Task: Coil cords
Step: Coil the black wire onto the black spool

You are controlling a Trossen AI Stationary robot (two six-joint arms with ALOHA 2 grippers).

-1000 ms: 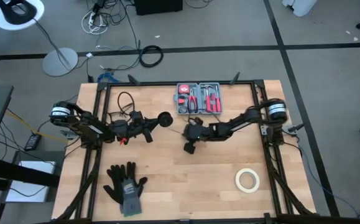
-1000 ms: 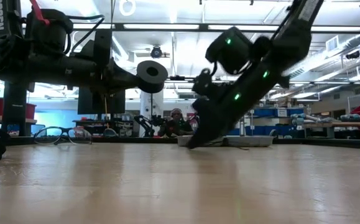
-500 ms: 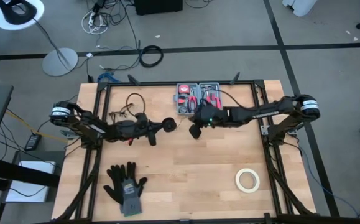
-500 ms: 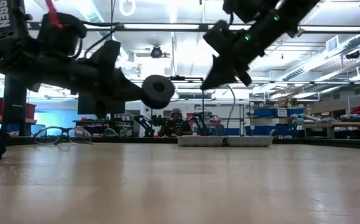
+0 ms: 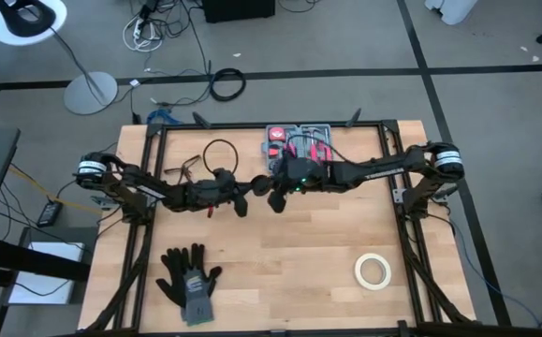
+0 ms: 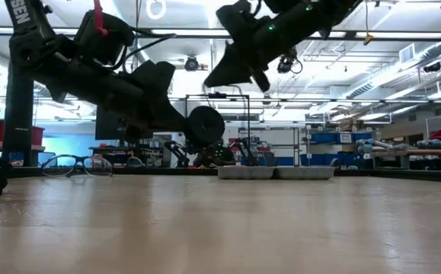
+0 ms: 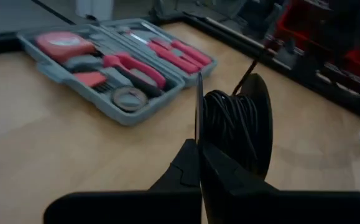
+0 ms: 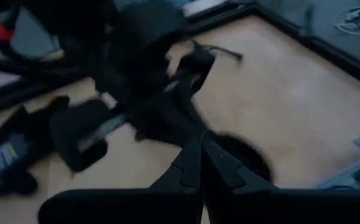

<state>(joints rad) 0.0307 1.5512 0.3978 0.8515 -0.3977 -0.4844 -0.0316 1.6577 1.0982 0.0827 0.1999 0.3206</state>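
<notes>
Thin black cord [image 7: 229,127] on round spool [image 7: 254,118]

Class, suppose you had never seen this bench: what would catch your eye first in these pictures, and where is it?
The two dark arms meeting above the table's middle: the left gripper is shut on a black spool wound with thin wire, and the shut right gripper hangs just beside it. Next, the red and grey tool case at the far edge, the black gloves near the front left, and the white tape roll front right.

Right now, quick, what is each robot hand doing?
Left gripper: shut on the spool wound with black cord.
Right gripper: shut; whether it pinches the thin cord cannot be told.
</notes>
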